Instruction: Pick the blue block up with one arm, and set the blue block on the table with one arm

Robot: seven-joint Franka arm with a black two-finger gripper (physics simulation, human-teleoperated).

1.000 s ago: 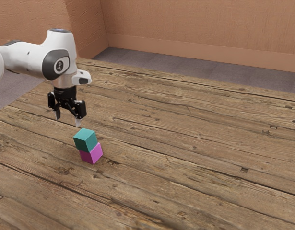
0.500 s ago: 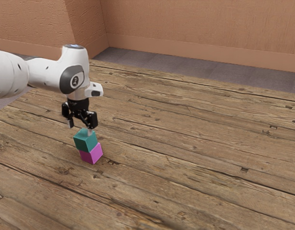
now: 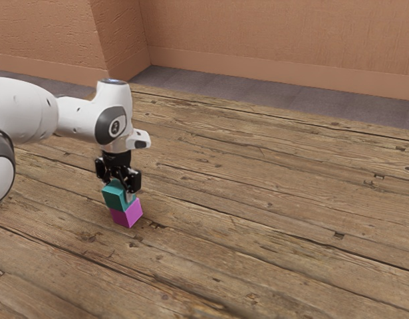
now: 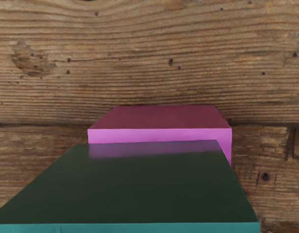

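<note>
Wooden planks of the table (image 3: pixel 271 212) carry the pink block (image 3: pixel 126 215). Upon this pink block sits the blue block (image 3: pixel 115 198), just under the palm. The gripper (image 3: pixel 118 190) is open around it; whether the fingers touch, I cannot tell.

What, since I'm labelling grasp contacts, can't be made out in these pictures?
- Teal block: far sides, exterior view, turned away; its lower part, wrist view, cut off by the lower edge.
- Gripper: whether it grips, exterior view; its own body blocks the far contact.
- Pink block: part of its top, both views, behind the teal block.
</note>
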